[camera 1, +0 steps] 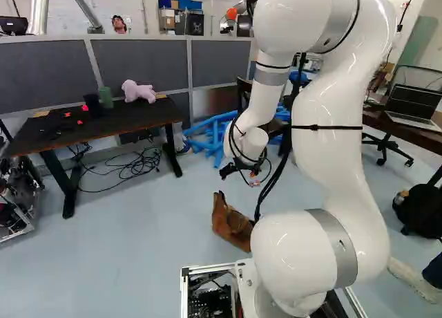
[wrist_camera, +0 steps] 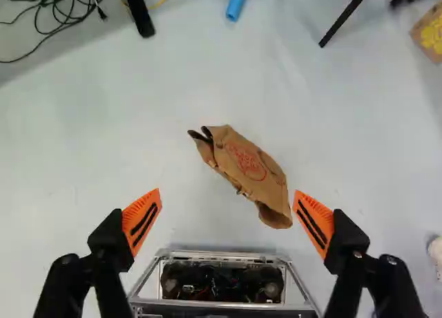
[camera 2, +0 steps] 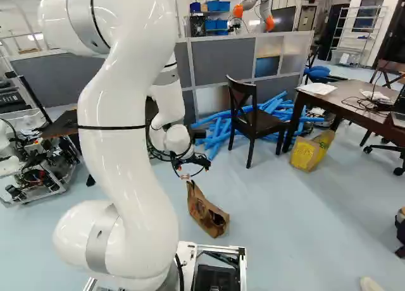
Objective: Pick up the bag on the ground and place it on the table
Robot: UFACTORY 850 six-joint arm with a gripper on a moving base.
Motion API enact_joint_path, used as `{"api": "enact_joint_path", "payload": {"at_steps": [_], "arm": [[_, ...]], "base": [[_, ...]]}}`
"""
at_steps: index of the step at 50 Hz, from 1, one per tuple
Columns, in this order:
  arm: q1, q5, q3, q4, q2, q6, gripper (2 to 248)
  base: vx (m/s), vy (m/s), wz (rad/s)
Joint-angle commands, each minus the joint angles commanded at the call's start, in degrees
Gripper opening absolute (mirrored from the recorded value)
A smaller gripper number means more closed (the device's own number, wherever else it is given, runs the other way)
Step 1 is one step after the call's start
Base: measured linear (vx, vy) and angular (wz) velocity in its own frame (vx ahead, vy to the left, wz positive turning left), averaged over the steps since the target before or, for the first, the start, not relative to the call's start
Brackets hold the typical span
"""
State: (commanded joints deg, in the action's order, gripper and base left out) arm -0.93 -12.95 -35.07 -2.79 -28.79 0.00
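- Two fingers of the gripper [wrist_camera: 227, 193] stand wide apart, gripping nothing; the brown bag [camera 1: 231, 225] sits on the floor [camera 1: 131, 256], low in the middle of the left base view.
- It slants across the fingers' closing line, so without a turn they might skew it or catch one corner.
- Its creased material could slip from a shallow pinch; reaching too deep could jam the fingers into the floor.
- Upper left in that view, the dark table [camera 1: 138, 117] bears a pink plush toy [camera 1: 138, 91]; a low approach should not knock it.
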Motion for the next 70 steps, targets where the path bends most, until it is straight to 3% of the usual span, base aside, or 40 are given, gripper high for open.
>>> {"api": "enact_joint_path", "payload": {"at_steps": [22,70], "arm": [[-1.3,4.5,-4.9,-5.1,-6.7,0.0,247],[-1.3,4.8,-14.0,-17.4,-19.6,-0.1,247]], "base": [[0.0,0.0,0.0],[0.0,0.0,0.0]]}}
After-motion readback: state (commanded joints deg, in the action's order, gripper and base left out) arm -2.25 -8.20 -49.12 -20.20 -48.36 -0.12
